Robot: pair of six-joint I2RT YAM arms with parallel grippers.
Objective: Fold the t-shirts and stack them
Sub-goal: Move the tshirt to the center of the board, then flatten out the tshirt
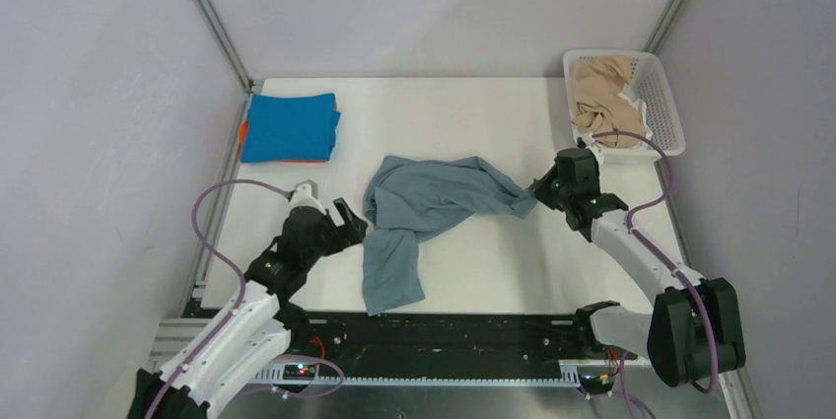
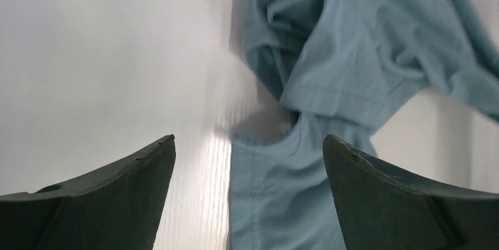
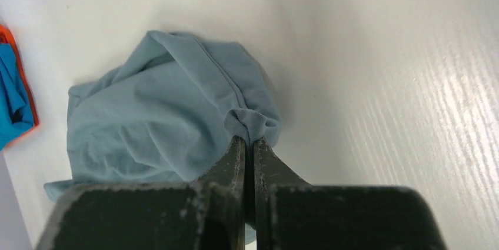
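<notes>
A grey-blue t-shirt (image 1: 424, 207) lies crumpled in the middle of the table, one part trailing toward the near edge. My right gripper (image 1: 539, 192) is shut on its right corner (image 3: 250, 123). My left gripper (image 1: 357, 224) is open at the shirt's left edge; the cloth (image 2: 282, 191) lies between and beyond its jaws, not gripped. A folded bright blue t-shirt (image 1: 291, 126) lies on a folded orange one (image 1: 242, 133) at the back left; both also show at the left edge of the right wrist view (image 3: 12, 97). Beige t-shirts (image 1: 603, 94) sit in the basket.
A white lattice basket (image 1: 662, 104) stands at the back right corner. Grey walls with metal posts close in the table on three sides. A black rail runs along the near edge by the arm bases.
</notes>
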